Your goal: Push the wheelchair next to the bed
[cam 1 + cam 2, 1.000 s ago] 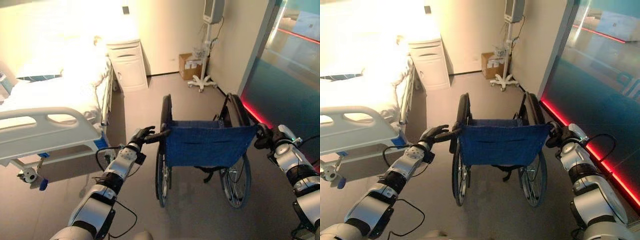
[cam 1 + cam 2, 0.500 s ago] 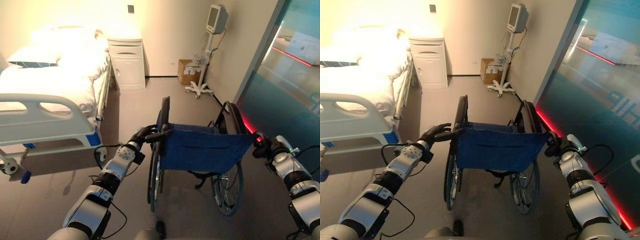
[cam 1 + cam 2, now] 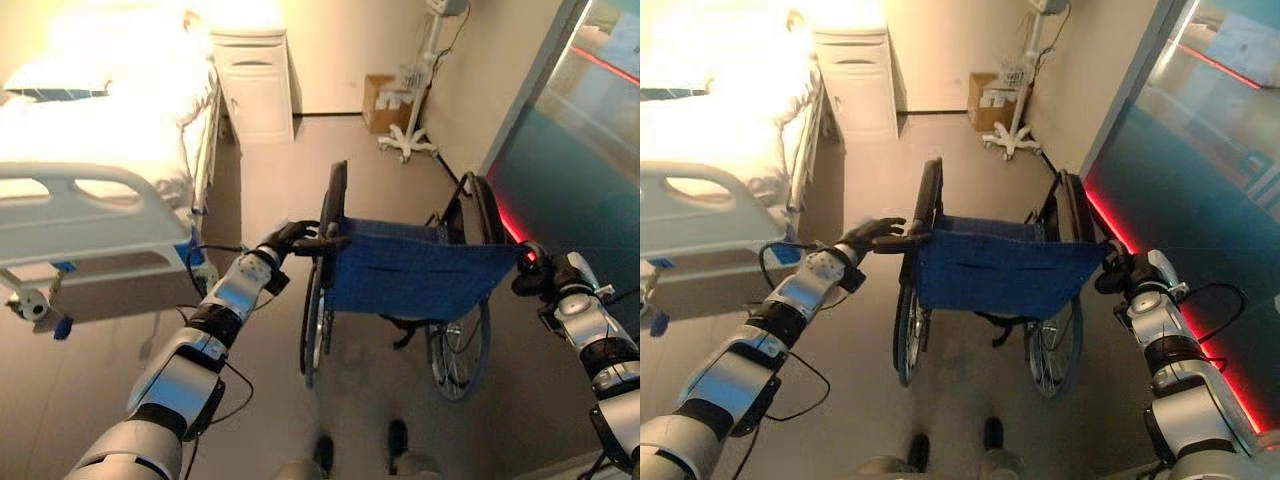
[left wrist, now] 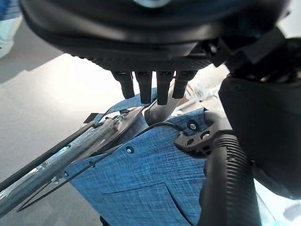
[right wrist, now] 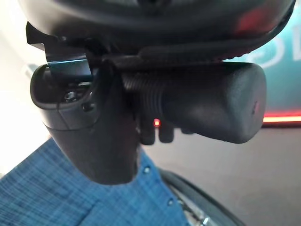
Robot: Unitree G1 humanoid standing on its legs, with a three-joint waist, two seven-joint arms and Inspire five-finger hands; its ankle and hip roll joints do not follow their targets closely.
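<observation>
Arms: the left arm (image 3: 190, 372) and right arm (image 3: 603, 352) were silver-grey shells, broken by black bands.
Hands: the left hand (image 3: 284, 240) and right hand (image 3: 531, 277) were dark, with ribbed black fingers.
Marking: a small red light (image 5: 156, 123) glowed.

L hand (image 3: 285, 238), R hand (image 3: 532, 272): fingers mostly spread, arms fwd.

Warm, strong light falls from the upper left, washing the white-sheeted hospital bed (image 3: 90, 130) and the white bedside cabinet (image 3: 258, 85) into glare that erases their detail. The beige floor (image 3: 960, 330) is unevenly lit, darkening under the bed. A red strip (image 3: 1140, 270) glows along the base of the teal glass wall (image 3: 570, 150). In both wrist views the near dark casing is blurred.
</observation>
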